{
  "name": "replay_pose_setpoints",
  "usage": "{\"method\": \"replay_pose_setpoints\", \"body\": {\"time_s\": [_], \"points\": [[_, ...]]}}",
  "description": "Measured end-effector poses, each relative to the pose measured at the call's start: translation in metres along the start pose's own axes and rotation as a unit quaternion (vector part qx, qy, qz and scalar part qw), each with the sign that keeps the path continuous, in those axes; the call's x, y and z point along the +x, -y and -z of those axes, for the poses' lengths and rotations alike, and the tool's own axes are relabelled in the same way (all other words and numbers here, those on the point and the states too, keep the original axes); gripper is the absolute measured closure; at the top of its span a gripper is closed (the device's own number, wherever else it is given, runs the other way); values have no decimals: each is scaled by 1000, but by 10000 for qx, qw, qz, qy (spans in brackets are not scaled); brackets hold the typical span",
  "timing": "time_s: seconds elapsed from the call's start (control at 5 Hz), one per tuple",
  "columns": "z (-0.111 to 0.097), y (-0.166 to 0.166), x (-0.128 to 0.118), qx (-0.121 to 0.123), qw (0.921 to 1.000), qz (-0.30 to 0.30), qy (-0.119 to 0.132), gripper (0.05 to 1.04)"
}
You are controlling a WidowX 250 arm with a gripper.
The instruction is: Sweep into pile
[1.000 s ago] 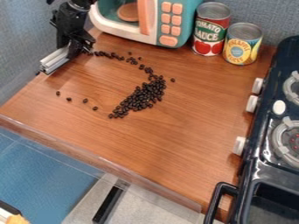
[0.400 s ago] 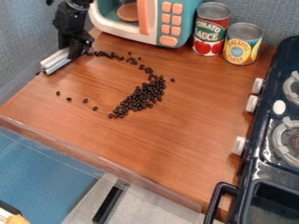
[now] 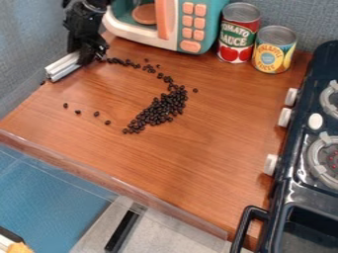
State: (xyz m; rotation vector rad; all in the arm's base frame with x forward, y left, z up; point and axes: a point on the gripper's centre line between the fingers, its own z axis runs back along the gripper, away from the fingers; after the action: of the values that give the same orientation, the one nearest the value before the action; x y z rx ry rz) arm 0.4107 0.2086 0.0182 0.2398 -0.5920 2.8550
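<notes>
Holding one white bar (image 3: 61,67), the one black pincer (image 3: 89,56) was closed around it at the worktop (image 3: 198,158). Little dark beans (image 3: 158,109), too many to count, lay heaped nearer the camera, with a thin line beside the pincer. Two cans (image 3: 238,37) with picture labels stood well to its right.

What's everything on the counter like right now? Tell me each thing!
Beans: mostly bunched, with a trail and strays
Silver bar: slanting
Gripper: at the silver bar's upper end
Tomato can: upright
Yellow can: upright
Toy microwave: upright
Toy stove: can't tell if on
</notes>
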Motion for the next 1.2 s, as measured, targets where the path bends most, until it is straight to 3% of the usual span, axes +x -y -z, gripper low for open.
{"method": "replay_pose_setpoints", "body": {"time_s": [0.2, 0.6, 1.0, 1.2], "points": [[-4, -5, -3, 8, 10000, 43, -3, 704], [-8, -20, -4, 278, 9996, -5, -95, 704], [-29, -60, -22, 255, 9980, 484, -328, 704], [-30, -62, -23, 250, 9978, 510, -340, 704]]}}
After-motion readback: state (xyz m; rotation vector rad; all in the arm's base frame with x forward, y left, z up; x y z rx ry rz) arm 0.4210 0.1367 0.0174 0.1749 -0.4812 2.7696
